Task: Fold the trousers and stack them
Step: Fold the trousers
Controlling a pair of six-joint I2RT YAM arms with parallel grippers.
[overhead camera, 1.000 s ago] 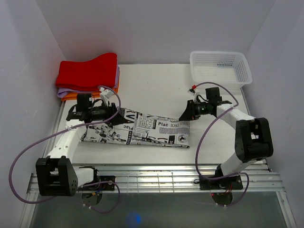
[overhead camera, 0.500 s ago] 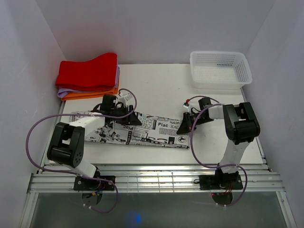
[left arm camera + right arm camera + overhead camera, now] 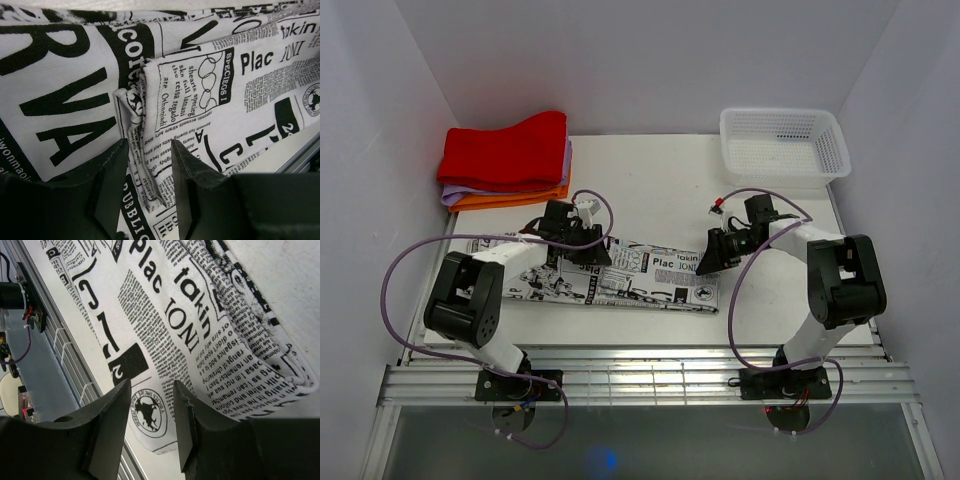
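Observation:
The trousers (image 3: pixel 620 272), white with black newspaper print, lie folded in a long strip across the front of the table. My left gripper (image 3: pixel 596 250) is low over their upper edge, left of the middle. In the left wrist view it (image 3: pixel 148 152) is open, and a raised fold of the trousers (image 3: pixel 135 115) runs between the fingers. My right gripper (image 3: pixel 705 265) is low over the strip's right end. In the right wrist view it (image 3: pixel 150 400) is open and empty above the printed cloth (image 3: pixel 165 330), near its corner.
A stack of red, purple and orange folded cloths (image 3: pixel 505 160) sits at the back left. A white mesh basket (image 3: pixel 782 140) stands at the back right. Metal rails (image 3: pixel 640 372) run along the table's front edge. Walls close in on both sides.
The left gripper has moved right along the trousers' upper edge and its arm has risen at the elbow. The right gripper has come down onto the right end. The strip's left end is about where it was.

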